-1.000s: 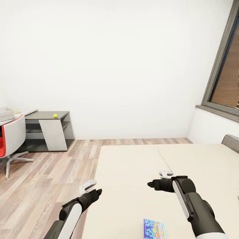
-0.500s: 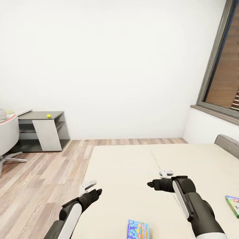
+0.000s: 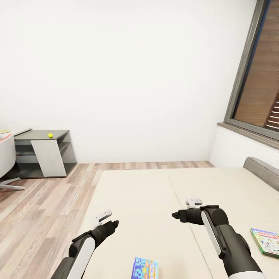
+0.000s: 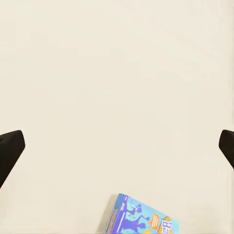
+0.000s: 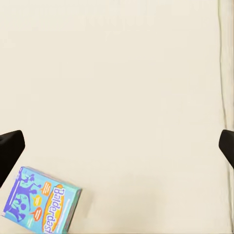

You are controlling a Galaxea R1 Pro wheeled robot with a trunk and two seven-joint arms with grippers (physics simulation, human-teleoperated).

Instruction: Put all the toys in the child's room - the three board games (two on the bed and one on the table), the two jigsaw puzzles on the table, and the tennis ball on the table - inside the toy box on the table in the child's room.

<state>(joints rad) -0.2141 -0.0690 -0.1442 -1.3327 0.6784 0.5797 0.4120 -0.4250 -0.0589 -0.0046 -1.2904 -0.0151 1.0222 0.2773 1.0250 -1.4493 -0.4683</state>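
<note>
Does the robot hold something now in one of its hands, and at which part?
Nothing is held. The left hand and the right hand are both open above the bed; the blue board game lies untouched on the mattress.

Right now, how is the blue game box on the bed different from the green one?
The blue game box lies between the two arms, near the view's bottom edge; the green-edged game box lies off to the robot's right. The blue one reads Balderdash; the green one's face is mostly white. Both lie flat on the bed.
</note>
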